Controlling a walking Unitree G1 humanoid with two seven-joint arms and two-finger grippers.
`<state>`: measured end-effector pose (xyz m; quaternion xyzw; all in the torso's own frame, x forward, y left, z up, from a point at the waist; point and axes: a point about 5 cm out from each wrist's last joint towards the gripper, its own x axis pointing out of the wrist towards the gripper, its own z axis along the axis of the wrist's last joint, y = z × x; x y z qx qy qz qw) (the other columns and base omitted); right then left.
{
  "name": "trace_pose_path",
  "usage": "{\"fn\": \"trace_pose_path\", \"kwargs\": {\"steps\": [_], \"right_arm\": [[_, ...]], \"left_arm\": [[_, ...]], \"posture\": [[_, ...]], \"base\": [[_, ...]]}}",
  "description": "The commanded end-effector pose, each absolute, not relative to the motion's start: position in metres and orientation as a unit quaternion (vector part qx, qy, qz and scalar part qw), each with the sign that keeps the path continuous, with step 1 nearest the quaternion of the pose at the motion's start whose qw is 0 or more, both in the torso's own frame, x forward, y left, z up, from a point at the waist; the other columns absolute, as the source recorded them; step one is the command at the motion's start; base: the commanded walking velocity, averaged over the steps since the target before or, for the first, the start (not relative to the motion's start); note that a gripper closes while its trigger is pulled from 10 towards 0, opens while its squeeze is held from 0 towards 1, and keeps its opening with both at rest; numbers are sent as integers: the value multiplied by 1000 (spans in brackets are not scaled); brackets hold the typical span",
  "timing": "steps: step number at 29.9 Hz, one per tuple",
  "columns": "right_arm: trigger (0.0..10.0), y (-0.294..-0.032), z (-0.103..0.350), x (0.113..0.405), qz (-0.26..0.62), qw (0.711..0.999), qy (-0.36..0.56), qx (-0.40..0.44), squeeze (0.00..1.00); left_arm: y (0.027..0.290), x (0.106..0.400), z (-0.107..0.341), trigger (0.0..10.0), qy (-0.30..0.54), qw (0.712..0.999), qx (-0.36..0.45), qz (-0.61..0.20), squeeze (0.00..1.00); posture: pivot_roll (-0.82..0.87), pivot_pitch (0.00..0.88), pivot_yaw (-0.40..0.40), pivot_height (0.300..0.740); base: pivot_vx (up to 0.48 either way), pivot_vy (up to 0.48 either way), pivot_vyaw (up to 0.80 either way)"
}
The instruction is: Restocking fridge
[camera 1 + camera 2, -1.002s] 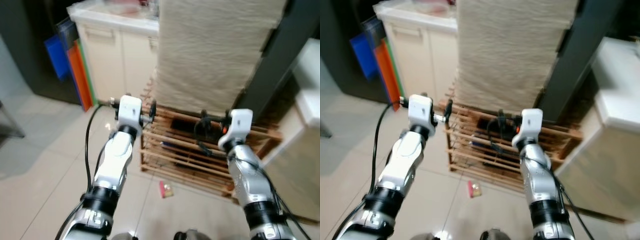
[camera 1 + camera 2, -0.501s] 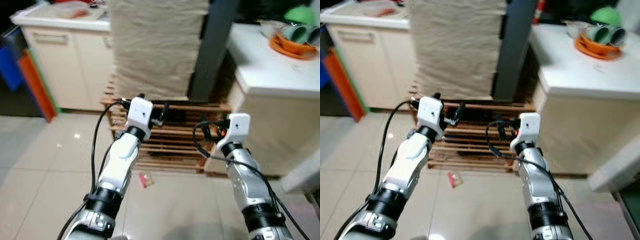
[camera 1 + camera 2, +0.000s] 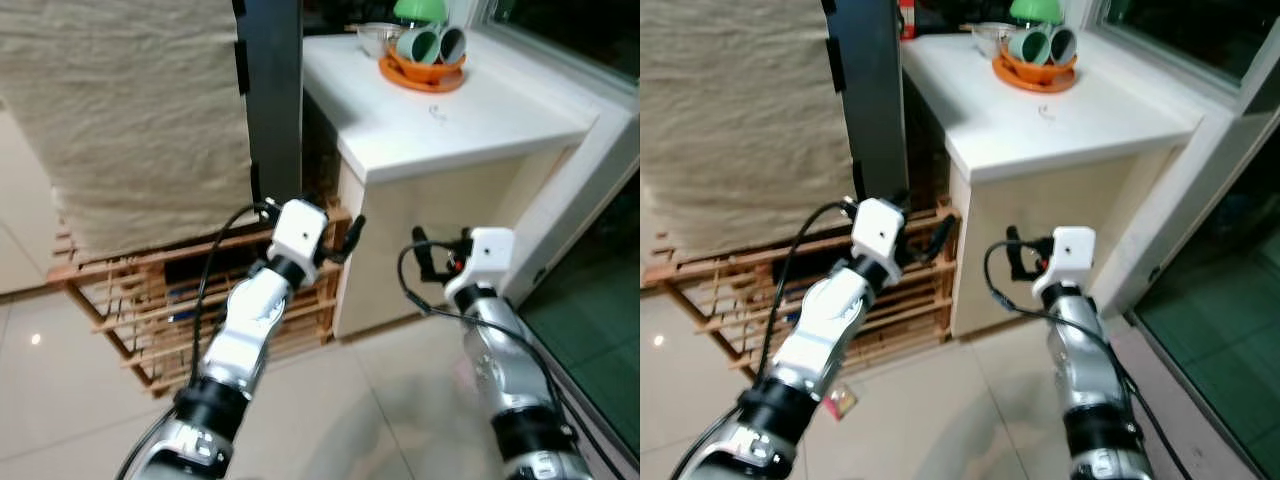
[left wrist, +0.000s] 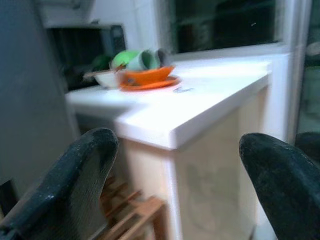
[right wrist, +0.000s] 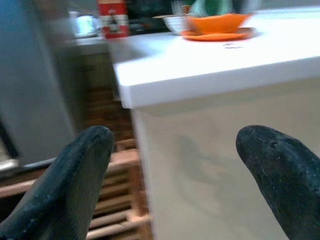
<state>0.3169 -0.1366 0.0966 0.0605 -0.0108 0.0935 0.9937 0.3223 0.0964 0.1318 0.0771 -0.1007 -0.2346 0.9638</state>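
While I scouted stock beside the white counter (image 3: pixel 470 130), left gripper (image 4: pixel 175 165) and right gripper (image 5: pixel 175 165) hung empty, fingers apart; next, locate the fridge.

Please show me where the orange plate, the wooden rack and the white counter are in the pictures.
orange plate (image 3: pixel 428 76), left eye view, front rim.
wooden rack (image 3: pixel 130 300), left eye view, front slats.
white counter (image 3: pixel 1060 130), right eye view, bare top surface.

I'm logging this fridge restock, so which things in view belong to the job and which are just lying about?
Job:
left gripper, open, empty
right gripper, open, empty
No fridge or stock can be made out.

Lying about:
orange dish with cups on the white counter
wooden rack
beige cloth
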Motion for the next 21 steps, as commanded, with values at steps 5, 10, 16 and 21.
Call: {"fn": "trace_pose_path", "kwargs": {"steps": [5, 10, 16, 21], "right_arm": [[10000, -154, 94, 317, 70, 996, -7, 51, 180], [10000, -154, 93, 317, 69, 996, -5, 54, 180], [10000, -152, 93, 317, 70, 996, -4, 55, 176], [10000, -152, 92, 317, 70, 996, -4, 55, 180]], "left_arm": [[81, 323, 139, 10000, -115, 953, 69, -272, 0], [79, 321, 139, 10000, -119, 949, 71, -282, 0], [77, 319, 137, 10000, -120, 945, 78, -296, 0], [78, 320, 137, 10000, -116, 947, 74, -292, 0]], "posture": [[-59, 0, -40, 740], [-60, 0, -40, 740], [-60, 0, -40, 740], [-61, 0, -40, 740]], "base": [[462, 0, -651], [460, 0, -652], [384, -284, -650], [389, -232, -640]]}}
